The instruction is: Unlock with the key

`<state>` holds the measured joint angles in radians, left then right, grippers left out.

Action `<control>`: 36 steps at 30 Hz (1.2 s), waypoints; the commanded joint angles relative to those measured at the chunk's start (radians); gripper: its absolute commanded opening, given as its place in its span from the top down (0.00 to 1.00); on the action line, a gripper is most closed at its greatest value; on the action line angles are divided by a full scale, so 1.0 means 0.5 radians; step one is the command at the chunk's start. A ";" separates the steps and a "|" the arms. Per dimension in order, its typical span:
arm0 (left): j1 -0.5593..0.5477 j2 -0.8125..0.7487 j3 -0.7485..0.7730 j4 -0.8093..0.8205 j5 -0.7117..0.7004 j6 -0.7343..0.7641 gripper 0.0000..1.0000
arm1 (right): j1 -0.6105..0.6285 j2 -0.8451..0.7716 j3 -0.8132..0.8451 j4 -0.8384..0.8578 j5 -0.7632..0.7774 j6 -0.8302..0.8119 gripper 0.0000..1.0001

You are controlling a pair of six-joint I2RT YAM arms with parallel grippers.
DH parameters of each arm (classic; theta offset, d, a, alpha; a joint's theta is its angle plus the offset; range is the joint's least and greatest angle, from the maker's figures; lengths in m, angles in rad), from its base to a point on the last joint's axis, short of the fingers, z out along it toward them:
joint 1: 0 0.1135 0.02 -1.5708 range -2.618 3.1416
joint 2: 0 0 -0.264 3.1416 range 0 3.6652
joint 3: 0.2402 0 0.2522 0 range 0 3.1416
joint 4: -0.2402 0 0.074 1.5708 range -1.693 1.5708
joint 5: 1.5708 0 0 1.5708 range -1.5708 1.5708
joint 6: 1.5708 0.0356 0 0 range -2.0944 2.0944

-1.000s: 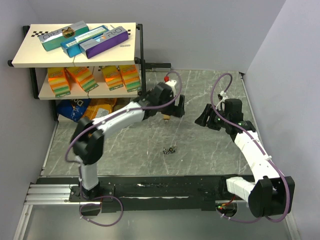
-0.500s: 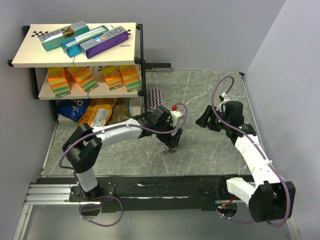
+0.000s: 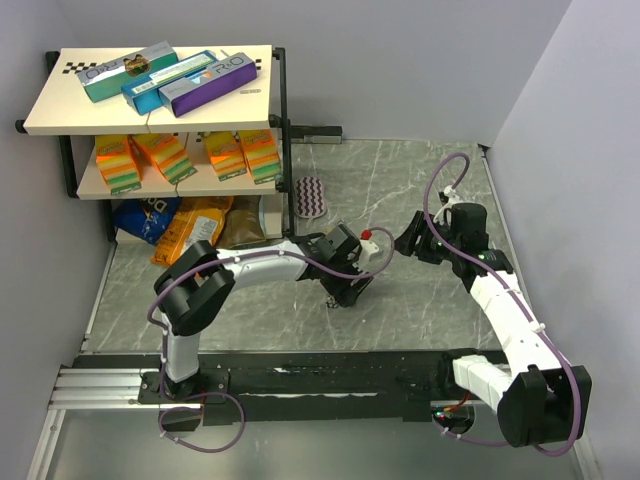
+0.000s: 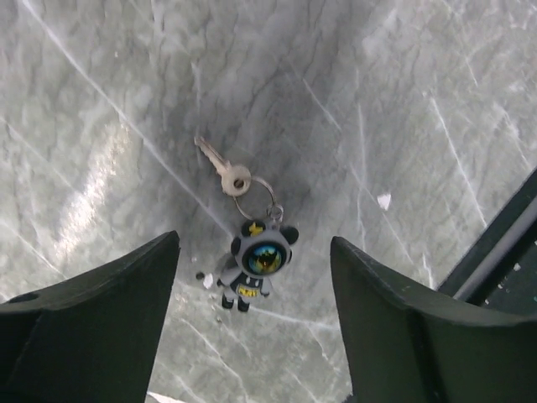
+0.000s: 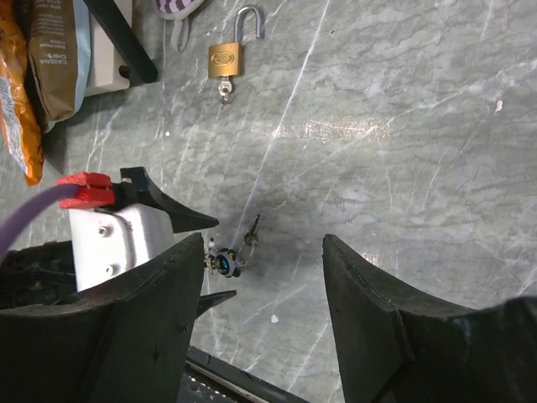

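Observation:
The key (image 4: 220,166) is a small silver key on a ring with a round-headed figurine charm (image 4: 256,267). It lies flat on the marble table. My left gripper (image 4: 253,242) is open just above it, with the charm between the fingertips and the key blade just beyond them. In the top view the left gripper (image 3: 350,290) covers the key. My right gripper (image 5: 263,239) is open and empty, held high at the right (image 3: 412,238); it looks down on the key (image 5: 252,228). A brass padlock (image 5: 225,60) lies further back, with its shackle raised.
A two-level shelf (image 3: 160,110) with boxes stands at the back left, with snack bags (image 3: 180,225) under it. A striped cloth (image 3: 310,193) lies by the shelf leg. A black rail (image 3: 320,375) runs along the near table edge, close to the key.
My left arm has swung from the back of the table, near the padlock, forward and down over the key ring. My right gripper has shifted only slightly.

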<state>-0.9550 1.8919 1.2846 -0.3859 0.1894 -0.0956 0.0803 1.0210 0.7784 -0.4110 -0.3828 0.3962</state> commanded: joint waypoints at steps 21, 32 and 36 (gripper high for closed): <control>-0.096 -0.007 -0.060 0.011 -0.324 -0.168 0.87 | -0.243 0.255 0.179 -0.028 0.180 -0.093 0.26; -0.026 -0.111 -0.066 0.026 -0.366 -0.646 0.95 | -0.406 1.013 0.633 -0.031 0.446 -0.200 0.31; 0.008 -0.179 -0.124 0.066 -0.364 -0.677 0.94 | -0.409 1.261 0.765 -0.055 0.538 -0.298 0.32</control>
<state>-0.9668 1.8812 1.2461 -0.3962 0.0265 -0.3782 -0.1219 1.5661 1.0786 -0.4393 -0.2016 0.3141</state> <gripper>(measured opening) 0.307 0.685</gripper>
